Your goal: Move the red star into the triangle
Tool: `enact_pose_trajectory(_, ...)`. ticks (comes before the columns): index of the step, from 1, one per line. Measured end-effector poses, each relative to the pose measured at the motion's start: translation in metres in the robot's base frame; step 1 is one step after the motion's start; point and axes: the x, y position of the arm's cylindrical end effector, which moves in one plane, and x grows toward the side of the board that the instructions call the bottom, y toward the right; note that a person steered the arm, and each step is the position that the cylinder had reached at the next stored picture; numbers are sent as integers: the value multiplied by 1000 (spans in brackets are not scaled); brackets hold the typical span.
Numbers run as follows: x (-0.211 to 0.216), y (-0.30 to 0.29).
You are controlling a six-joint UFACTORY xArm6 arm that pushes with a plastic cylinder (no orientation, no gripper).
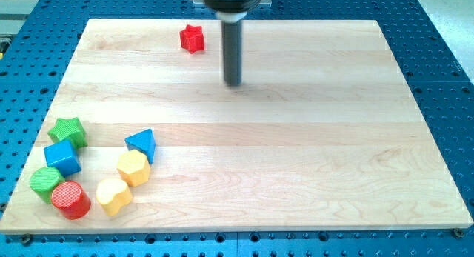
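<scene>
The red star [192, 38] lies near the view's top edge of the wooden board, left of centre. The blue triangle [141, 144] lies at the lower left, well below the star. My tip [232, 83] rests on the board to the right of and slightly below the red star, a short gap away, not touching it. The rod rises straight up from the tip to the view's top.
A cluster sits at the lower left: a green star [67, 130], a blue cube [62, 158], a green cylinder [45, 181], a red cylinder [71, 199], a yellow hexagon [133, 168] and a yellow block [113, 195]. The wooden board [296, 153] lies on a blue perforated table.
</scene>
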Motion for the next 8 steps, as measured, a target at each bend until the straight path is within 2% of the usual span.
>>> enact_pose_trajectory(1, -76, -29)
enact_pose_trajectory(2, -101, -72)
enact_pose_trajectory(3, -71, -104)
enact_pose_trajectory(4, 2, -117)
enact_pose_trajectory(5, -54, -122)
enact_pose_trajectory(6, -37, -148)
enact_pose_trajectory(8, 56, -150)
